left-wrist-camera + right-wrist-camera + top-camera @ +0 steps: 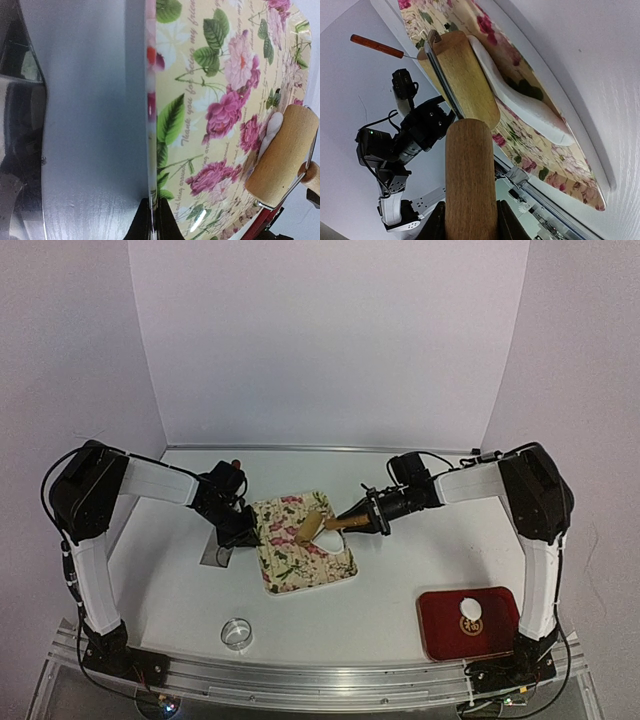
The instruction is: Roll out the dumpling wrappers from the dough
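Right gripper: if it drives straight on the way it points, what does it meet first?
Likely the dough sheet on the floral tray, under the rolling pin the right gripper holds; beyond, the left gripper on the tray's edge. Depth unclear.

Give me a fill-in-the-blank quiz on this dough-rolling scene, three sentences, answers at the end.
1. The right gripper holds the rolling pin by its ___.
2. The left gripper pinches the edge of the ___-patterned board.
3. One round white dumpling wrapper lies on the ___ tray.
Missing words: handle; floral; red.
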